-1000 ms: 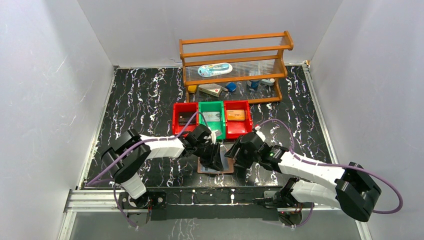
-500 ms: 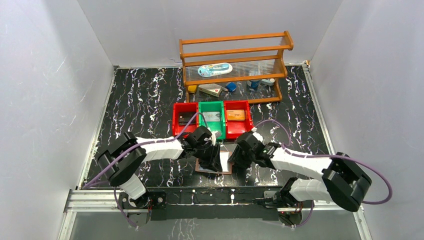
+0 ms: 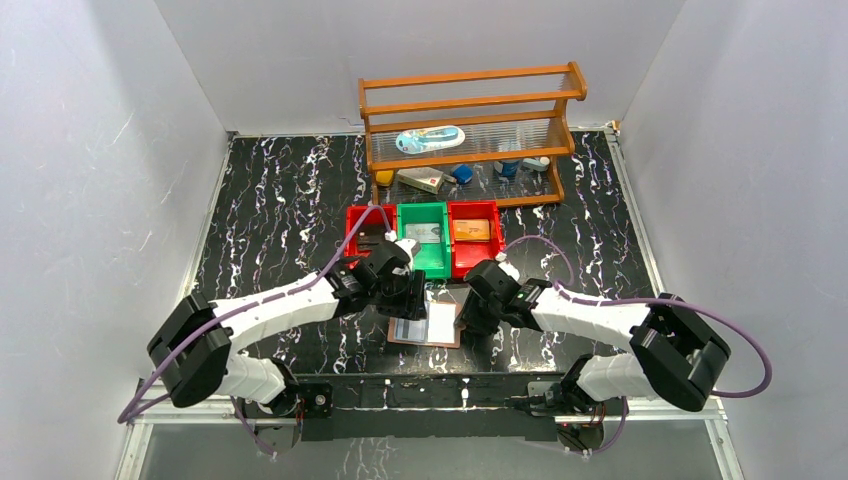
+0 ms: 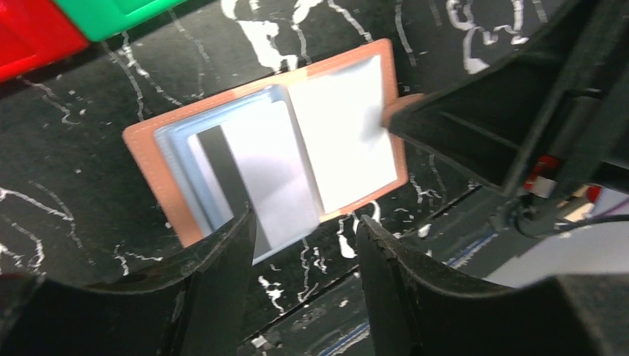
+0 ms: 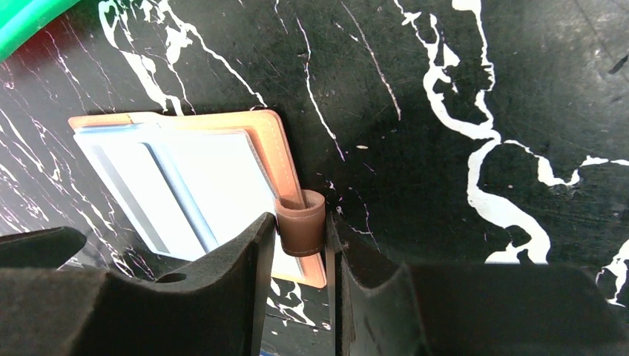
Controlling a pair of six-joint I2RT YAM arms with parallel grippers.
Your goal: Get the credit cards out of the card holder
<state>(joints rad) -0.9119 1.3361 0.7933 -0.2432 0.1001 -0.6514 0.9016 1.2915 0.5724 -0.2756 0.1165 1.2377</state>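
Closest to me, just inside the near edge of the black white-veined marble-look tabletop and about midway along it, the pinkish-brown leather-like bifold card holder lies open and flat, its clear silvery-blue sleeves facing up. From the right wrist camera I see my right gripper clamped on the card holder's small brown snap tab, which stands up at the right-hand edge, one finger pressed to each side of it. My left gripper hangs over the left half with its fingers well apart and nothing between them. Below it a thin silver-grey plastic card with a black stripe sits in the left sleeve, one corner poking past the leather edge. The right sleeve looks plain pale, and I cannot tell whether it holds a card. Farther in, near the middle of the tabletop, three plastic bins stand touching in a row: a red bin with a dark card, a green bin with a greyish card, and a second red bin with an orange card. Against the far edge stands a brown wooden two-shelf rack with small items on it.
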